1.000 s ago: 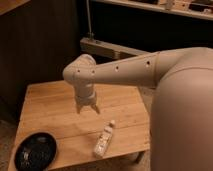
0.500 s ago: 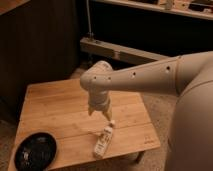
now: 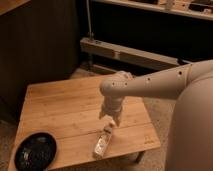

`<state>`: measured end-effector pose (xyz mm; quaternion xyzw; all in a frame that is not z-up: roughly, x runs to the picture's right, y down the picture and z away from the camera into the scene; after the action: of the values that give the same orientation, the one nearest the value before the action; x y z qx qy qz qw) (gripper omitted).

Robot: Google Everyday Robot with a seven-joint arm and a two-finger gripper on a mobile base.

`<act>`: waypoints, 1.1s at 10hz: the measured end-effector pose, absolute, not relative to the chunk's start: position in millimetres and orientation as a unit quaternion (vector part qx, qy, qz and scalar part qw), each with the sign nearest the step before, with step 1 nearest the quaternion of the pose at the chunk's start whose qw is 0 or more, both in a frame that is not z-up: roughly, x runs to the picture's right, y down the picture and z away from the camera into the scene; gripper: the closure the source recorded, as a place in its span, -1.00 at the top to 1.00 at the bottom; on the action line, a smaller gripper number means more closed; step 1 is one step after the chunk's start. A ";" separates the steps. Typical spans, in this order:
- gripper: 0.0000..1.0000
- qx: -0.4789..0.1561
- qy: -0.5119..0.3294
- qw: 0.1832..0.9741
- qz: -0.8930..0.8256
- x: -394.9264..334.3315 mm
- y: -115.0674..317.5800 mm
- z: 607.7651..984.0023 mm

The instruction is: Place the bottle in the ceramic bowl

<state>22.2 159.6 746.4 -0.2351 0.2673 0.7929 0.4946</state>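
Note:
The bottle [image 3: 102, 142], slim and whitish-clear with a white cap, lies on its side near the front right of the wooden table [image 3: 60, 110]. My gripper [image 3: 113, 119] hangs at the end of the white arm, pointing down, just above the bottle's cap end; its fingers [image 3: 120, 120] look spread apart and hold nothing. The ceramic bowl [image 3: 35, 151], black, shallow and round, sits at the table's front left corner, well left of the bottle and the gripper.
The table's front edge is close to the bottle. A dark wall and a low metal shelf rail [image 3: 130, 52] stand behind the table. My white arm [image 3: 165, 82] reaches in from the right.
My gripper has moved right and toward the front of the table, from over the middle to just above the bottle's cap end. The bottle and bowl have not moved.

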 end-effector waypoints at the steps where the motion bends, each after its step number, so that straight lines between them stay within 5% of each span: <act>1: 0.30 -0.242 0.265 0.490 0.794 25.5 165.0 753.1; 9: 0.28 -0.314 0.272 0.454 0.788 33.9 230.7 831.0; 11: -0.05 -0.313 0.274 0.455 0.788 39.2 228.4 827.2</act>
<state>39.2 228.4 827.2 -0.3127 0.2736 0.7876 0.4550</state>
